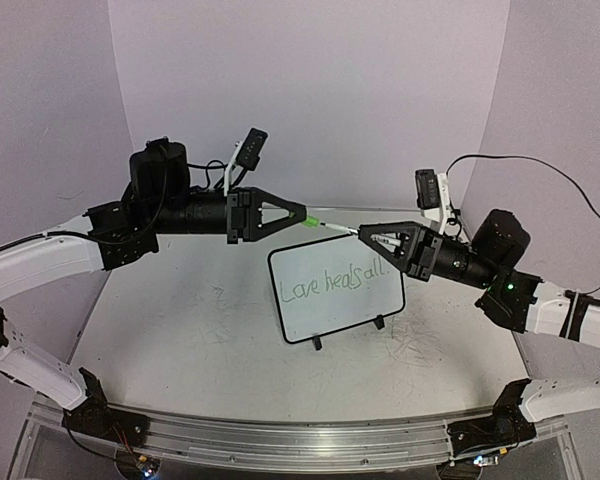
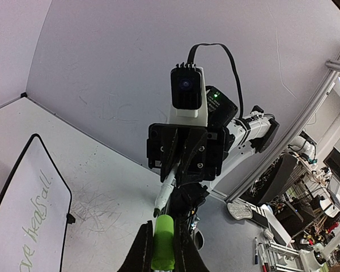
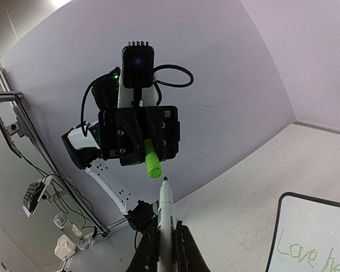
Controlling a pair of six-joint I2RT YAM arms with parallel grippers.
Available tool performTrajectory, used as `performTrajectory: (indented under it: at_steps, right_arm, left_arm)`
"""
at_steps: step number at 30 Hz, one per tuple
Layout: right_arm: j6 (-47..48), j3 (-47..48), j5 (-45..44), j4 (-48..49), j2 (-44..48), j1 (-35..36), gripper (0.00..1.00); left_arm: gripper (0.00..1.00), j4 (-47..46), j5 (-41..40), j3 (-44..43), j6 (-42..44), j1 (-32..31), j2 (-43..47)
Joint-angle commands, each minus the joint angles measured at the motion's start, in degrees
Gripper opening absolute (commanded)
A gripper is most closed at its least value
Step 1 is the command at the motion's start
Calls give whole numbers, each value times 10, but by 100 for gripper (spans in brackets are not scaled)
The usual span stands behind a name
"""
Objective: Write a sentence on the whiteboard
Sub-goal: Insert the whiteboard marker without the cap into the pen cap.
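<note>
Though a full line of writing already stands on the whiteboard [image 1: 325, 310], the next move, as I judge it, turns on the two arms meeting tip to tip above it. From the top view the left gripper [image 1: 302, 215] is clamped on a green cap [image 1: 313, 221] that points right, and the right gripper [image 1: 364, 234] is clamped on a white marker [image 1: 340, 229] whose tip points left. Cap and marker lie almost on one left-right line, close but apart. The board stands on its two feet on the table [image 1: 170, 330], near of that line, with neither arm clearly closer to it. It leans back, its right end further off, and reads "Love heals all" in pale green.

Seen from the left wrist, the fingers [image 2: 141, 252] pinch the cap [image 2: 163, 243] with only its width between them. The marker [image 2: 165, 192] comes toward it slightly left of centre, its dark tip just short of the cap. The board [image 2: 22, 221] lies low at the left.

Seen from the right wrist, the fingers [image 3: 184, 255] are closed on the marker's barrel [image 3: 166, 218], the cap [image 3: 152, 161] slanting just beyond the tip. The board's corner [image 3: 317, 226] shows at lower right, its lettering legible.
</note>
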State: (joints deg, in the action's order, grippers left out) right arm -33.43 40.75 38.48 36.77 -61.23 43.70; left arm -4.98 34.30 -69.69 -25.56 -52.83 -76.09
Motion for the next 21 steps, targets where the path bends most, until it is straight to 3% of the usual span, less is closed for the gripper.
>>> performTrajectory:
  at_steps: [1, 21]
  right_arm:
    - [-6, 8, 12, 40, -5, 2, 0]
    - [-27, 7, 25, 71, -20, 3, 0]
  left_arm:
    - [0, -31, 1, -4, 0, -1, 4]
    - [0, -31, -2, 0, 1, -1, 2]
